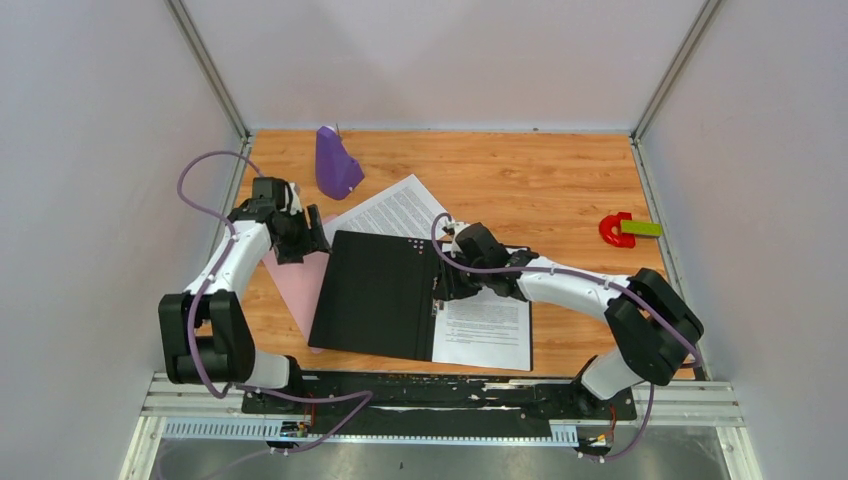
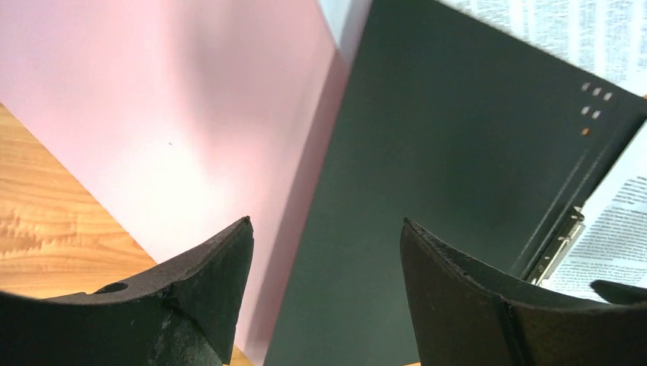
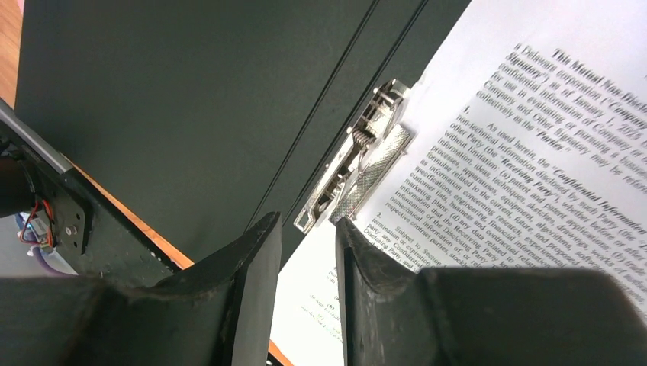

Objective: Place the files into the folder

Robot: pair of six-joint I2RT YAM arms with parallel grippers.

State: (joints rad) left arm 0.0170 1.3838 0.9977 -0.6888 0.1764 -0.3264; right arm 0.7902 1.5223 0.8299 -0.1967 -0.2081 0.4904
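Open folder [image 1: 375, 290] lies black side up on the tabletop [image 1: 560, 180]. One printed sheet [image 1: 490, 330] lies against its metal clip [image 3: 358, 164]; a second sheet [image 1: 395, 210] pokes out behind. Left gripper [image 2: 324, 229] hovers spread, empty. Right gripper [image 3: 309, 221], slightly parted, holds nothing. Likely best: square the sheet's edge under the clip before pressing.

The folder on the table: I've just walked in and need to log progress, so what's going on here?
The folder lies open, black inside up, partly over a pink sheet. One printed sheet lies on its right side, against the metal clip. A second sheet pokes out past the folder's far edge. The right pincer hovers at the clip, slightly open and empty. The left pincer hangs wide open over the folder's left edge, holding nothing.
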